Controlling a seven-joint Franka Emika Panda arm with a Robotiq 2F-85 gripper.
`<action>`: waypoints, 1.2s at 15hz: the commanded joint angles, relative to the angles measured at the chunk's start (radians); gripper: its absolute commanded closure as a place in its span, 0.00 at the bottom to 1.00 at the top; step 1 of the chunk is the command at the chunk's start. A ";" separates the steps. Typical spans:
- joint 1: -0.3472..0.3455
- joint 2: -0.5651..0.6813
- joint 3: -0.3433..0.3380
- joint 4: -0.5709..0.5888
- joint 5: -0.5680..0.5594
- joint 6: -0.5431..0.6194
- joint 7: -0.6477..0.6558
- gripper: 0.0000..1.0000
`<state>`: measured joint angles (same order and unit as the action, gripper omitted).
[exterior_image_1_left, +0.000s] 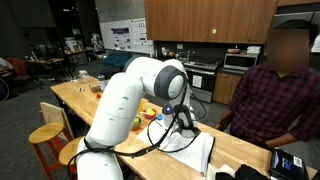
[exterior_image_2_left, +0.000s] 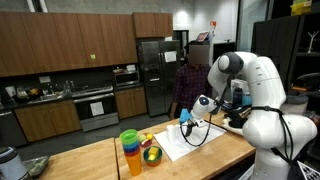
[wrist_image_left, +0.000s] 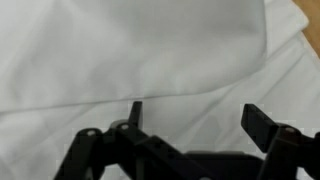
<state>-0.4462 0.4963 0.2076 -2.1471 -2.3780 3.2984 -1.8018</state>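
The pincer (wrist_image_left: 197, 115) hangs released, fingers spread wide and grasping nothing, just above the white, softly creased fabric cloth (wrist_image_left: 150, 50), which lies directly beneath it on the long wooden surface (exterior_image_2_left: 95, 162). This looks like the approach stage. Taking hold would call for lowering until the fingers straddle a crease below, then clenching.

Kitchen w/ dark wood cabinets (exterior_image_2_left: 70, 40), steel fridge (exterior_image_2_left: 155, 70), oven (exterior_image_2_left: 95, 108); long wood table (exterior_image_1_left: 68, 95), stool (exterior_image_1_left: 47, 132) beside it, posters (exterior_image_1_left: 128, 38) on far wall
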 joint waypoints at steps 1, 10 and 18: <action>-0.090 -0.036 0.080 -0.027 0.071 -0.086 0.082 0.00; -0.187 -0.037 0.235 -0.056 0.187 -0.281 0.410 0.00; -0.205 -0.053 0.241 -0.106 0.405 -0.286 0.628 0.00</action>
<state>-0.6214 0.4873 0.4276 -2.2205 -2.0148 3.0168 -1.2783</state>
